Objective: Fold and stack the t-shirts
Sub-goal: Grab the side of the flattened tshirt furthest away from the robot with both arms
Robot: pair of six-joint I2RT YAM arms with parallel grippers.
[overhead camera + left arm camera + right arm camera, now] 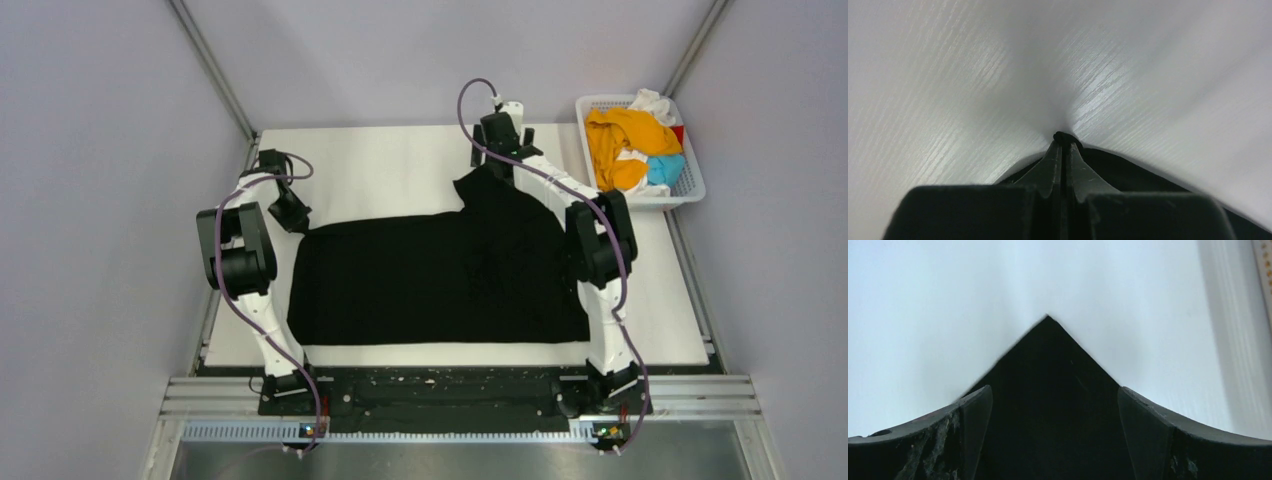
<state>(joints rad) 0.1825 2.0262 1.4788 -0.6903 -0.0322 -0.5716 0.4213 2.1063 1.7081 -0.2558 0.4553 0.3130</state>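
White table [400, 170] between grey walls: a black t-shirt [440, 280] lay spread across its middle. By the left edge the left gripper [1063, 145] was clamped on the cloth's corner. Toward the far edge the right gripper [1054, 390] stood wide over a raised peak. Other t-shirts [625, 135] filled a basket [692, 188] at the far right corner.
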